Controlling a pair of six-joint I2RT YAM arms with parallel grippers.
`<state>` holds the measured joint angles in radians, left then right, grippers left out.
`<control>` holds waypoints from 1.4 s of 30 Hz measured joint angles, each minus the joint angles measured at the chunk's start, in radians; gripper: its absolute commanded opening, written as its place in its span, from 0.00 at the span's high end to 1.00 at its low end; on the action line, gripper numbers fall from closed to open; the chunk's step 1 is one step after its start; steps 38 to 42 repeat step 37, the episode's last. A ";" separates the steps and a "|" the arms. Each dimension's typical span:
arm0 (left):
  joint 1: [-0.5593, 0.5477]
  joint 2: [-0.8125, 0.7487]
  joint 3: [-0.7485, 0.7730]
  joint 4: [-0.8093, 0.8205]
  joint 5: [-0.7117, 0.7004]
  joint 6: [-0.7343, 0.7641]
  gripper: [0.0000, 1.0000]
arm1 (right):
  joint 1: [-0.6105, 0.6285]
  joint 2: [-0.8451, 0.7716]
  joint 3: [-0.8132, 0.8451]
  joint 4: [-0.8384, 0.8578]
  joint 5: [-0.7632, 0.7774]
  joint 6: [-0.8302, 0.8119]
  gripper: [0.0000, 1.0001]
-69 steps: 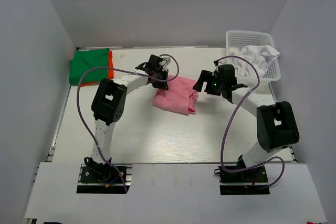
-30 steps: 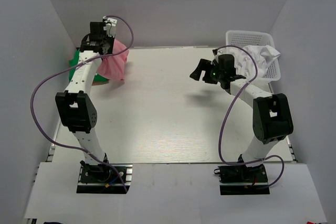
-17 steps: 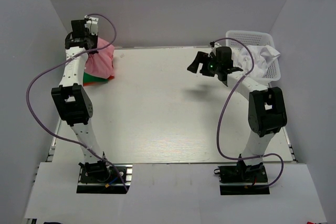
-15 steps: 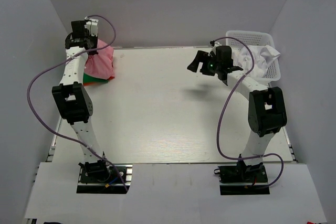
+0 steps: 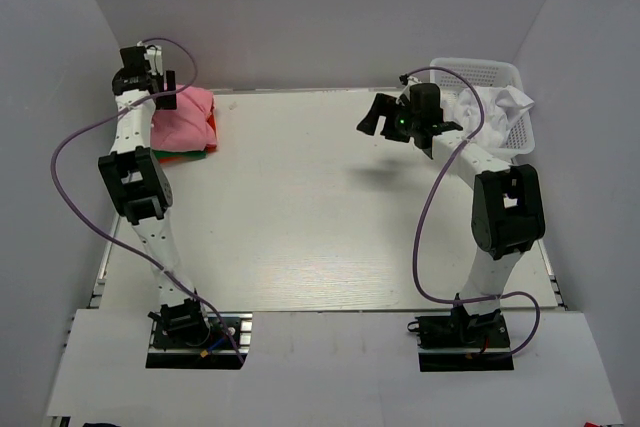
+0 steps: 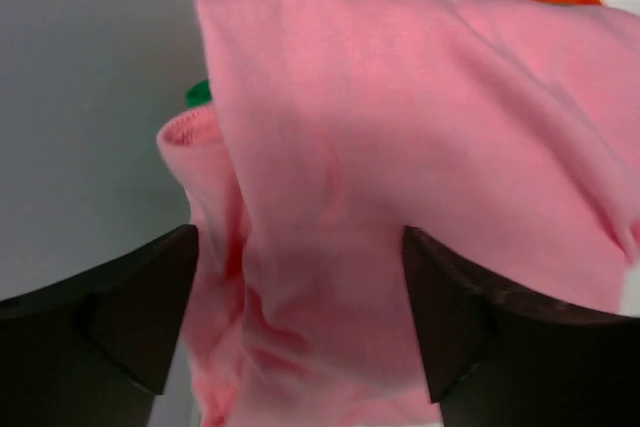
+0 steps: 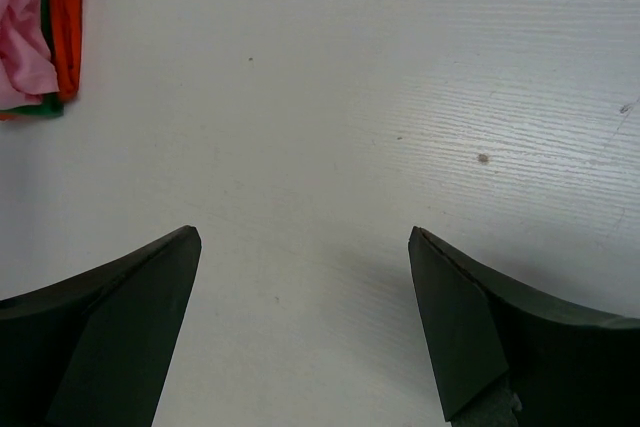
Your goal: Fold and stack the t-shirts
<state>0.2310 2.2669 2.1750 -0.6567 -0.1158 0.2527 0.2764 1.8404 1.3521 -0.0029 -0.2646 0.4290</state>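
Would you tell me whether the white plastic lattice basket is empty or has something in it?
Not empty: a crumpled white cloth t-shirt lies inside the white plastic lattice basket.

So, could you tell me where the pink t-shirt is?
The pink t-shirt lies at the table's far left corner in the top view, on the green and orange shirts.

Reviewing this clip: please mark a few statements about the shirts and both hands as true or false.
1. The pink shirt lies on top of the green shirt and the orange shirt. True.
2. The white shirt is in the basket. True.
3. The right hand holds the white shirt. False: it is open and holds nothing, over the table.
4. The left hand is shut. False: its fingers stand apart.
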 measured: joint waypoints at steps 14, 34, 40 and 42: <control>0.009 -0.020 -0.033 0.051 -0.071 -0.096 0.00 | 0.003 -0.032 -0.051 -0.018 -0.001 0.000 0.10; -0.279 -1.002 -1.262 0.436 0.333 -0.576 0.00 | 0.005 -0.451 -0.667 0.241 -0.031 0.032 0.10; -0.276 -1.032 -1.277 0.446 0.309 -0.591 0.00 | 0.005 -0.491 -0.728 0.302 -0.033 0.045 0.10; -0.276 -1.032 -1.277 0.446 0.309 -0.591 0.00 | 0.005 -0.491 -0.728 0.302 -0.033 0.045 0.10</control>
